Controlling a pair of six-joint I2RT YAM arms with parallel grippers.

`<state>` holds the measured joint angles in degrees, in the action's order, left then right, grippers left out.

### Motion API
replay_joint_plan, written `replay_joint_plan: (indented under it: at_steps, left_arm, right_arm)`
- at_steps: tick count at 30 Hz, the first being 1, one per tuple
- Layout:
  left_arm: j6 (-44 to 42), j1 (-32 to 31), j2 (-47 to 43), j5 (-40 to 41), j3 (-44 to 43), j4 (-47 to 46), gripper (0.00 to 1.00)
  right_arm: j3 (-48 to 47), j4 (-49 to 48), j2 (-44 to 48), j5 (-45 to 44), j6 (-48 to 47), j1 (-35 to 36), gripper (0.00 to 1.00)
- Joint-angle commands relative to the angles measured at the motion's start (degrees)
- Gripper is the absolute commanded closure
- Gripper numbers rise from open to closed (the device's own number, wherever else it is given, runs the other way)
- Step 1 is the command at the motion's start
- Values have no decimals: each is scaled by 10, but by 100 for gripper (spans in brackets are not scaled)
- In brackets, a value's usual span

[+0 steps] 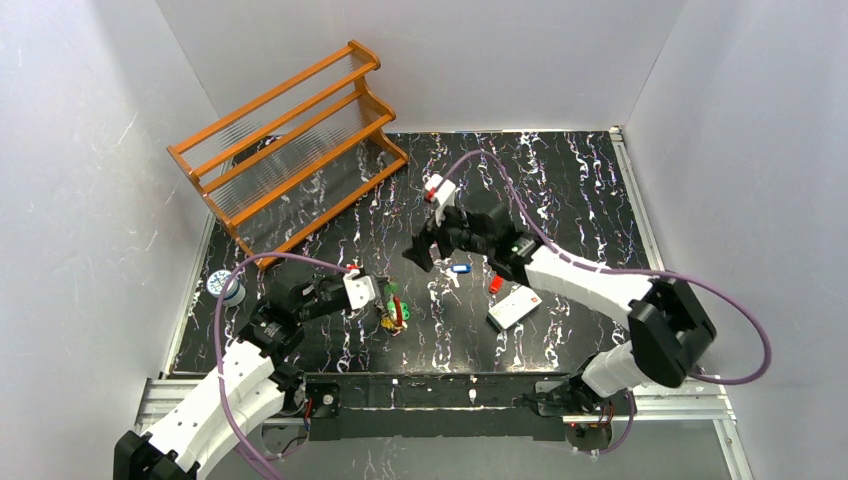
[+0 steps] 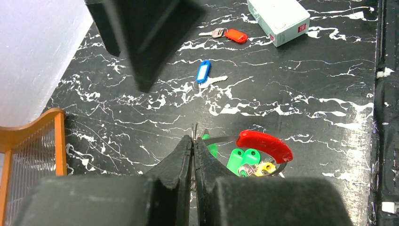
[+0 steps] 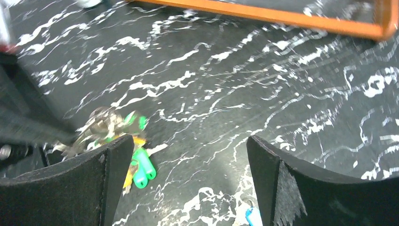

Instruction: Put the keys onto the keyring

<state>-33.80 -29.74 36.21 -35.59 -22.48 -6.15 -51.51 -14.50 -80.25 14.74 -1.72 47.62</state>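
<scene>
My left gripper [image 2: 194, 140] is shut on the thin silver band of the keyring [image 2: 221, 139], which carries a curved red piece [image 2: 264, 144]. Green keys [image 2: 244, 160] and a yellow key [image 2: 265, 168] hang bunched on the ring, which hangs above the black table [image 1: 395, 312]. A loose blue key [image 2: 203, 72] and a loose red key [image 2: 235, 36] lie farther out. My right gripper [image 1: 428, 258] hovers open just beyond the ring with nothing between its fingers [image 3: 268, 174]. The blue key [image 3: 252, 216] lies by its right finger and the green keys [image 3: 141, 170] by its left one.
A white box with a red mark [image 1: 514, 306] lies right of the red key [image 1: 495, 284]. An orange wooden rack [image 1: 290, 150] stands at the back left. A small white and blue object [image 1: 230, 291] sits near the left wall. White walls close in the black marbled table [image 1: 560, 190].
</scene>
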Motion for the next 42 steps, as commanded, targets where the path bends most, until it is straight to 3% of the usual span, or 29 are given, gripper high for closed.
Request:
replay_joint_plan:
  at_steps: [1,7,17,28,42]
  left_arm:
    - [9,-1,-14,16,-15,17,100]
    - [9,-1,-12,14,-16,25,100]
    - [10,-1,3,-4,-19,25,100]
    - [13,-1,11,-18,-22,25,100]
    - [14,-1,15,-32,-23,25,100]
  right_arm:
    - [-86,98,-56,-85,129,-32,1]
    - [-74,126,-91,-58,213,-101,5]
    - [-28,123,-116,6,224,-161,18]
    - [-54,144,-206,98,185,-165,38]
    - [-63,135,-228,120,171,-165,53]
